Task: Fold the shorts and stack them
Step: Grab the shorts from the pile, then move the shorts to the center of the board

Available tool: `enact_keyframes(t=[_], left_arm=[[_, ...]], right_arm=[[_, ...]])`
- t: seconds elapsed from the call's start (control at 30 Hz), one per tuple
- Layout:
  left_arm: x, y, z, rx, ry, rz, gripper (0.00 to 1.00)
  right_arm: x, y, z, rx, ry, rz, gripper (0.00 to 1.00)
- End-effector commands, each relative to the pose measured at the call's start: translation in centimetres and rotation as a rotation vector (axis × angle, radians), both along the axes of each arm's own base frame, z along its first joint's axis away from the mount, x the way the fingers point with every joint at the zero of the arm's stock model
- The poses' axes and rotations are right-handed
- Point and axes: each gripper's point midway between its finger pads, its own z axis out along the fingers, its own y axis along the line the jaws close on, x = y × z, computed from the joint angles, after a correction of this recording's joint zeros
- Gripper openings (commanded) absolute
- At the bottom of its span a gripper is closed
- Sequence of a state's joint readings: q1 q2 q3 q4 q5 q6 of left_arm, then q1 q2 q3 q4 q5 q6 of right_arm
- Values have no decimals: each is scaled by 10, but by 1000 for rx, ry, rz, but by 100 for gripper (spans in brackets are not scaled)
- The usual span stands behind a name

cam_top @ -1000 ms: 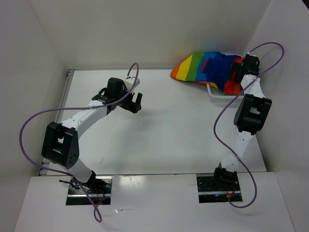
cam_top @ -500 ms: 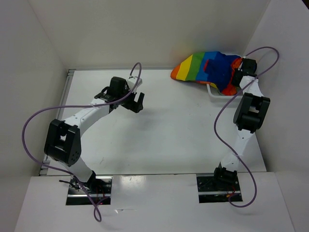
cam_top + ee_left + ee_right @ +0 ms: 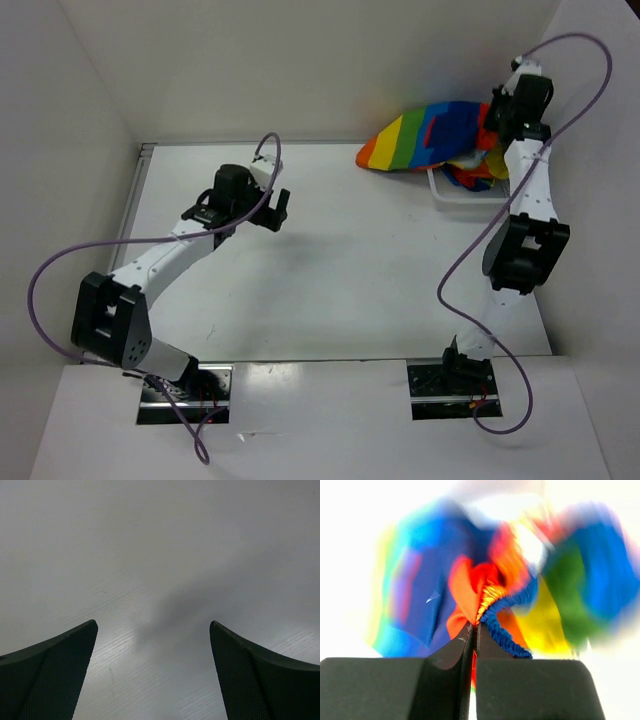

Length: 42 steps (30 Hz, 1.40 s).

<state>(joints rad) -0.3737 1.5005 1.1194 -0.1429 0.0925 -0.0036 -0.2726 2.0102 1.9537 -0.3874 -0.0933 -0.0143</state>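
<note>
Shorts soft, light, floppy. Right gripper clamped on gathered elastic edge: likely firm spot. Left gripper spread wide, empty, above bench.

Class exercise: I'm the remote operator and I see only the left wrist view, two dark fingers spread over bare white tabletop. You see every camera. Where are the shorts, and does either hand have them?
Observer: The shorts are at the far right corner of the table, nowhere near your left hand.
Operator: Is anything holding them?
Observer: Yes. The right hand is shut on a bunched edge of the cloth, red and orange folds beside blue elastic.
Operator: Anything else over there?
Observer: A white basket stands at that corner, right beside the shorts.
</note>
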Motion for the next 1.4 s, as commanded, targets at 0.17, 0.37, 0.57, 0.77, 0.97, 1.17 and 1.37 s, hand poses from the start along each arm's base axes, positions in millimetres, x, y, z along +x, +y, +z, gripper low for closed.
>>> enact_keyframes(t=[0.17, 0.37, 0.57, 0.77, 0.97, 1.17, 1.37], left_arm=[[-20, 31, 51, -32, -247, 111, 99], [-45, 86, 90, -68, -368, 224, 99], [-65, 139, 121, -83, -462, 337, 99], [-75, 151, 121, -86, -462, 351, 99], [-66, 137, 94, -94, -344, 279, 99], [-76, 97, 74, -92, -201, 153, 99], [-117, 57, 4, -36, 65, 6, 99]], right_arm=[[-99, 182, 348, -187, -767, 328, 0], [-170, 267, 402, -14, -888, 515, 0], [-199, 314, 401, 317, -811, 714, 0], [-176, 344, 301, 467, -520, 704, 0], [-91, 291, 158, 317, -270, 364, 80], [-95, 249, 112, 77, -205, 354, 88], [-130, 244, 29, -58, -36, 482, 88]])
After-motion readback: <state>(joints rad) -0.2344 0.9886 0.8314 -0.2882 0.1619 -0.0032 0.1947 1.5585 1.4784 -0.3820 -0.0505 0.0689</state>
